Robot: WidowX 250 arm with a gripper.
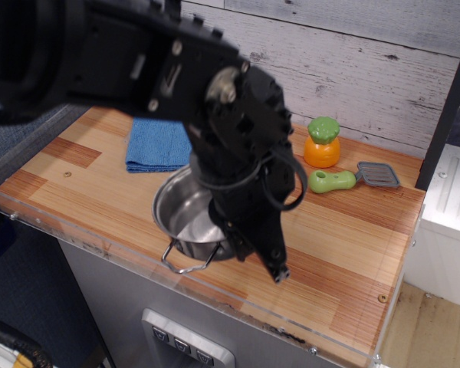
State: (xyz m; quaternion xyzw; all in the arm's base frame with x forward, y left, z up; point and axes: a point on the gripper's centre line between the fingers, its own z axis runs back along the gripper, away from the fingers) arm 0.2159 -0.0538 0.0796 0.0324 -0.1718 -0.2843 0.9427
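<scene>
A shiny steel pot (182,217) with a wire handle sits low over the front part of the wooden tabletop (345,238), close to the front edge. My black gripper (254,254) reaches down over the pot's right rim and is shut on it. The arm hides the right side of the pot and the jaws' contact. Whether the pot rests on the wood or hangs just above it I cannot tell. A blue cloth (155,144) lies flat behind the pot at the back left, with nothing on it.
An orange toy with a green top (322,142) stands at the back right. Beside it lies a spatula with a green handle (332,181) and a grey head (378,175). A clear plastic lip (100,247) borders the table's front and left edges.
</scene>
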